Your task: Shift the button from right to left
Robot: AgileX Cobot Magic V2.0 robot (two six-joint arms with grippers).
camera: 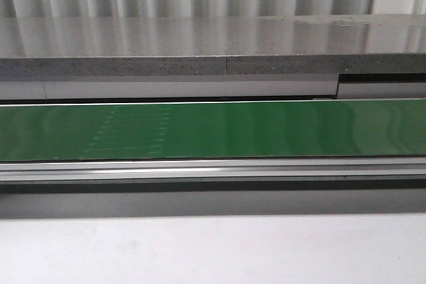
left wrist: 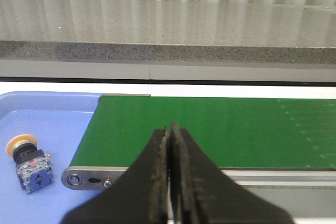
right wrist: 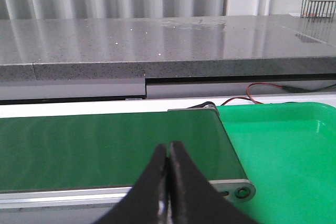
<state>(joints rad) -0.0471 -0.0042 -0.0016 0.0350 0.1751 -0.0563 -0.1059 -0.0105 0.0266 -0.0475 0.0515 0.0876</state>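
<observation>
The button (left wrist: 29, 160), with a yellow-orange cap and a blue boxy body, lies on its side in the blue tray (left wrist: 47, 124) in the left wrist view, beside the end of the green conveyor belt (left wrist: 210, 129). My left gripper (left wrist: 169, 128) is shut with nothing in it, hovering over the belt's near edge, apart from the button. My right gripper (right wrist: 168, 146) is shut and empty too, over the belt (right wrist: 105, 145) near its other end. Neither gripper shows in the front view, which holds only the belt (camera: 213, 130).
A bright green tray (right wrist: 283, 150) sits past the belt's right end. A grey stone ledge (camera: 213, 48) runs behind the belt, with red and black wires (right wrist: 257, 90) under it. Metal rails (camera: 213, 169) edge the belt's near side. A wire cage (right wrist: 317, 8) stands far right.
</observation>
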